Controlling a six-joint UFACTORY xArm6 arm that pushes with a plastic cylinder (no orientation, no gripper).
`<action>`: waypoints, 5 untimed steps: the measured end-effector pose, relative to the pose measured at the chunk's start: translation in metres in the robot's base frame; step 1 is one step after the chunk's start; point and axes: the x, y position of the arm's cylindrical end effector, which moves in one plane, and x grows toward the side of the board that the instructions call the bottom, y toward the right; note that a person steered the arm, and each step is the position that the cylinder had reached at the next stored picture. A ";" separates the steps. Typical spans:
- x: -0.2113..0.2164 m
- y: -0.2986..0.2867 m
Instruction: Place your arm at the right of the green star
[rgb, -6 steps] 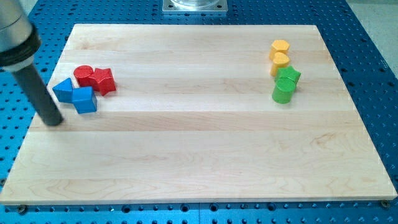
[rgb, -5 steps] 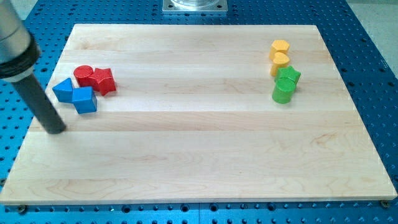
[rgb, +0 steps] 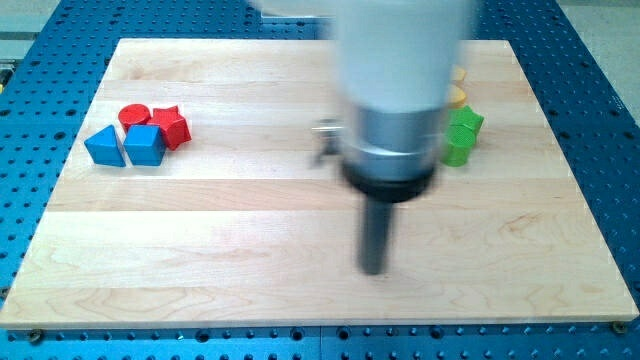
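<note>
The green star (rgb: 466, 123) sits near the board's right side, partly hidden by my arm, with a green cylinder (rgb: 456, 148) just below it. My tip (rgb: 373, 268) is on the board below and to the left of both green blocks, well apart from them. My blurred arm body fills the upper middle of the view and hides most of two yellow blocks (rgb: 457, 95) above the star.
At the view's left stand a red cylinder (rgb: 134, 116), a red star (rgb: 171, 127), a blue triangle (rgb: 104, 146) and a blue cube-like block (rgb: 144, 145) in a cluster. The wooden board (rgb: 250, 250) lies on a blue perforated table.
My arm has swung from the board's left edge to the middle right. The blue blocks now sit slightly shifted, closer under the red ones.
</note>
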 end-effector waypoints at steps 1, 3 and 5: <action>-0.057 0.088; -0.168 0.166; -0.164 0.075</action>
